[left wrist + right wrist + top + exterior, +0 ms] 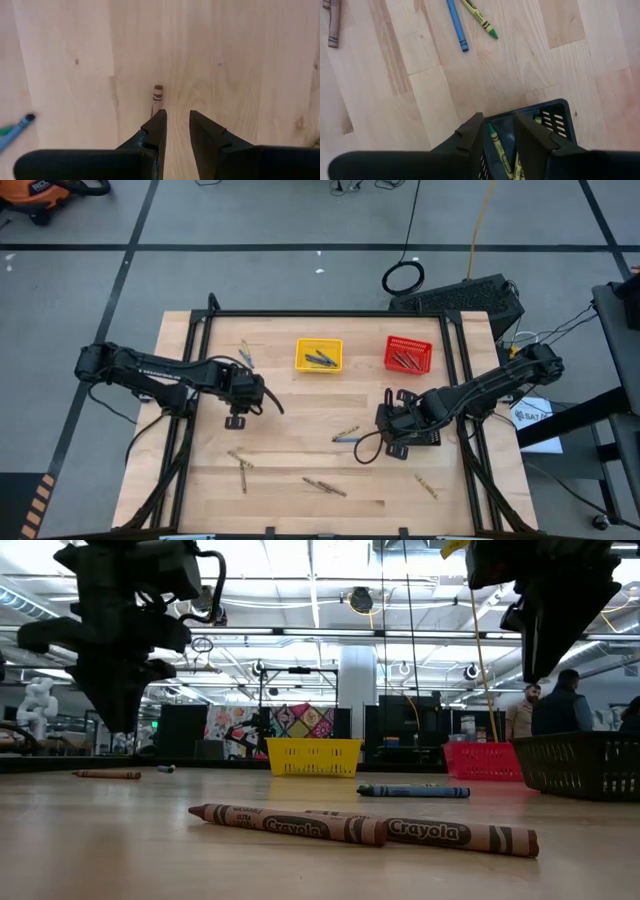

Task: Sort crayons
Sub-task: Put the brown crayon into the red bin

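Loose crayons lie flat on the wooden table: a blue one (345, 440) beside a yellow-green one (348, 431) at the middle, and brown ones near the front (325, 487). My left gripper (237, 420) hangs open above bare wood. A brown crayon (158, 95) lies on the table just past its fingertip. My right gripper (499, 125) is open and points down over the black basket (555, 120). Green crayons (496, 145) lie in that basket below the gap between its fingers. In the low view both grippers (120, 710) (537, 660) stand well above the table.
At the far side stand a yellow basket (319, 355) holding blue crayons and a red basket (408, 354) holding brown-red ones. More crayons lie at the far left (246, 352), the front left (240, 465) and the front right (427, 485). A black frame borders the table.
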Robot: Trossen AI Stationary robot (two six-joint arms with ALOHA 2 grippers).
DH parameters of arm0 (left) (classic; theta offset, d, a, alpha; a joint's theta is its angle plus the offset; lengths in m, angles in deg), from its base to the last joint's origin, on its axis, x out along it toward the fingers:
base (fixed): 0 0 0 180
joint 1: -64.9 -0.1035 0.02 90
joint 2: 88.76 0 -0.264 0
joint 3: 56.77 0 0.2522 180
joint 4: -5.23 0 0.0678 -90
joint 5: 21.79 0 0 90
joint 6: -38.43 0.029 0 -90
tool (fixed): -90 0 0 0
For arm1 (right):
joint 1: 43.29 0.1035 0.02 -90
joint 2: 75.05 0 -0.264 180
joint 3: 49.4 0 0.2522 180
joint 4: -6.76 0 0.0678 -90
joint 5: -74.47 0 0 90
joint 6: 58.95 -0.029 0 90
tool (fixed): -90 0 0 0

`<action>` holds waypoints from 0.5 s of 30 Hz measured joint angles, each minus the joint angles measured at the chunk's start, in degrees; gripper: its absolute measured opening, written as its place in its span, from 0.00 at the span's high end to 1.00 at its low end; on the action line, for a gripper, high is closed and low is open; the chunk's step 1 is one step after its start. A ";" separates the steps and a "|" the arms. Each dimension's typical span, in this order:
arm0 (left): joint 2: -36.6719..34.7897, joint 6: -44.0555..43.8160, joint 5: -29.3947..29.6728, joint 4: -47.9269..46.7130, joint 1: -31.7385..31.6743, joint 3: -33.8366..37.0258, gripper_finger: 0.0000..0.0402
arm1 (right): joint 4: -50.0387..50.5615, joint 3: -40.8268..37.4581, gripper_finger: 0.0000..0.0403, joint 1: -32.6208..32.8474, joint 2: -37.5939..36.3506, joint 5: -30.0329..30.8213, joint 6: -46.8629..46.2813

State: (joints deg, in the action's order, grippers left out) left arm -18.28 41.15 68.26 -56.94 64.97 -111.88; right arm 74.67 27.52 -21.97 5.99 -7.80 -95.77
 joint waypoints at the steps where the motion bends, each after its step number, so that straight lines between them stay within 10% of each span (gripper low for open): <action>1: 0.00 -0.94 -0.02 0.20 -0.35 0.13 0.81 | -0.14 -0.02 0.77 0.00 0.00 0.00 0.00; 15: 5.82 -8.02 0.42 7.47 -3.97 0.77 0.81 | -2.05 -0.02 0.77 0.00 0.00 0.04 2.90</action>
State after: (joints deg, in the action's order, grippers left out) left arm -12.46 33.13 68.68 -49.47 61.00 -111.11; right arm 72.62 27.50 -21.97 5.99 -7.76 -92.87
